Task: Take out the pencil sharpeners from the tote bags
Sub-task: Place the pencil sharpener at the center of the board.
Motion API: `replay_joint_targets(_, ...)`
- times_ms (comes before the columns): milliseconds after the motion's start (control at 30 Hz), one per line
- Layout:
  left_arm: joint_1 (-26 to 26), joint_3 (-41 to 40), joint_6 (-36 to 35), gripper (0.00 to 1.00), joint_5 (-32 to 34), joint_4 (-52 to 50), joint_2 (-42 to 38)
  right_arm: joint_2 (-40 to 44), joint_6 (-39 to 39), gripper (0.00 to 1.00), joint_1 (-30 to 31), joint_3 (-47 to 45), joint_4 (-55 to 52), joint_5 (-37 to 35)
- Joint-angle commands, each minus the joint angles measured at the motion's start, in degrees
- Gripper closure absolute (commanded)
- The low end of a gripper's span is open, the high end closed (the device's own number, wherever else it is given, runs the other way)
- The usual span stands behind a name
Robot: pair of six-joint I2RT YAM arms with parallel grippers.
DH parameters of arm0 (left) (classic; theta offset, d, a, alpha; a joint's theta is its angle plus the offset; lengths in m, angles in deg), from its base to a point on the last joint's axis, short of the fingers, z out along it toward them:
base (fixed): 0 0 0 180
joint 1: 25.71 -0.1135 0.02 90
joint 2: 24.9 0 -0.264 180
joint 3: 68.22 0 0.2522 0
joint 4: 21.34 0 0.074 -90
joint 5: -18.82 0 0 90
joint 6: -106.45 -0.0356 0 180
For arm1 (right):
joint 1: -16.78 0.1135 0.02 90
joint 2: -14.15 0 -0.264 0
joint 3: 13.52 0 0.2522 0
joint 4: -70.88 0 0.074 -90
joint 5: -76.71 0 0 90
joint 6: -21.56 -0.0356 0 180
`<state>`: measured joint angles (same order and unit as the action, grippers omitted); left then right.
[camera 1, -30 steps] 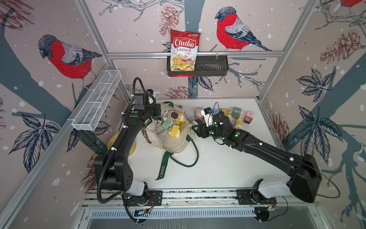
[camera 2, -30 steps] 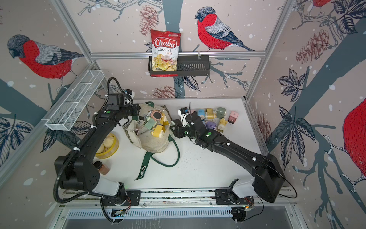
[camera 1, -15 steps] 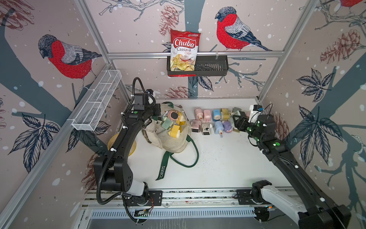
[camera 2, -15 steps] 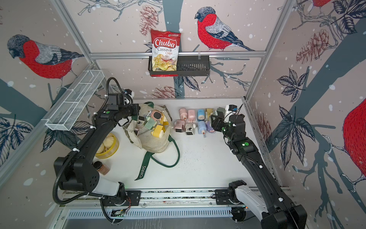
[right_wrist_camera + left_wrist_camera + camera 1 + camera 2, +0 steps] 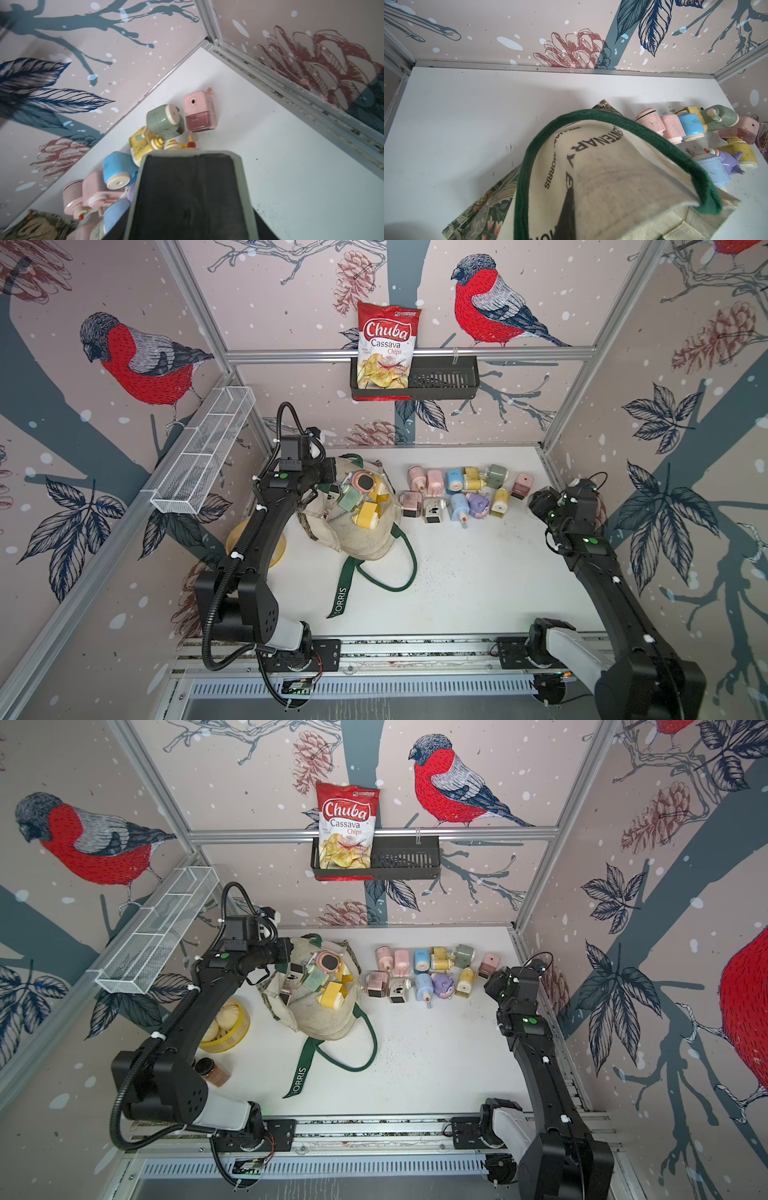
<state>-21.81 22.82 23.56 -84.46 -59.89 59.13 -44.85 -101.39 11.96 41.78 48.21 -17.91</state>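
Observation:
The cream tote bag (image 5: pixel 361 539) (image 5: pixel 320 1019) lies at the left of the table, its mouth up, with several pencil sharpeners (image 5: pixel 366 514) (image 5: pixel 332 994) still inside. My left gripper (image 5: pixel 328 477) (image 5: pixel 286 957) is shut on the bag's far rim; in the left wrist view the canvas (image 5: pixel 612 187) drapes over the jaws. Two rows of pastel sharpeners (image 5: pixel 457 481) (image 5: pixel 422 961) (image 5: pixel 690 126) lie right of the bag. My right gripper (image 5: pixel 540 504) (image 5: pixel 494 984) hovers at the rows' right end, shut on a pale green sharpener with a dark drawer (image 5: pixel 191 197).
A yellow bowl (image 5: pixel 226 1025) and a brown jar (image 5: pixel 212 1071) sit under the left arm. The bag's green handle (image 5: pixel 399 564) loops over the table middle. A chips bag (image 5: pixel 386 348) stands in a black basket (image 5: pixel 440 381) on the back wall; a wire shelf (image 5: pixel 203 452) hangs at left.
My right arm has swung from beside the bag's mouth across to the table's right side, carrying the sharpener. The left arm and the bag have not moved.

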Motion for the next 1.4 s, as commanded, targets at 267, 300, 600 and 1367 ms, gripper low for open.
replay_joint_targets(267,-0.38,0.08,0.36,1.0,0.18,4.22,-1.02,-12.25,-1.29,0.68,-1.85,-0.1,7.82,-1.59)
replay_joint_targets(300,-0.46,0.02,0.46,1.0,0.18,4.16,-1.06,-12.53,-1.16,0.68,-1.86,-0.14,8.25,-2.12)
replay_joint_targets(600,-0.63,-0.05,0.53,1.0,-0.25,4.28,-1.06,-20.1,-1.46,0.67,-2.48,-1.03,14.66,0.95)
replay_joint_targets(1367,-0.64,-0.07,0.51,1.0,-0.17,4.17,-0.71,-32.68,-3.22,0.55,-2.35,-0.68,21.95,6.82)
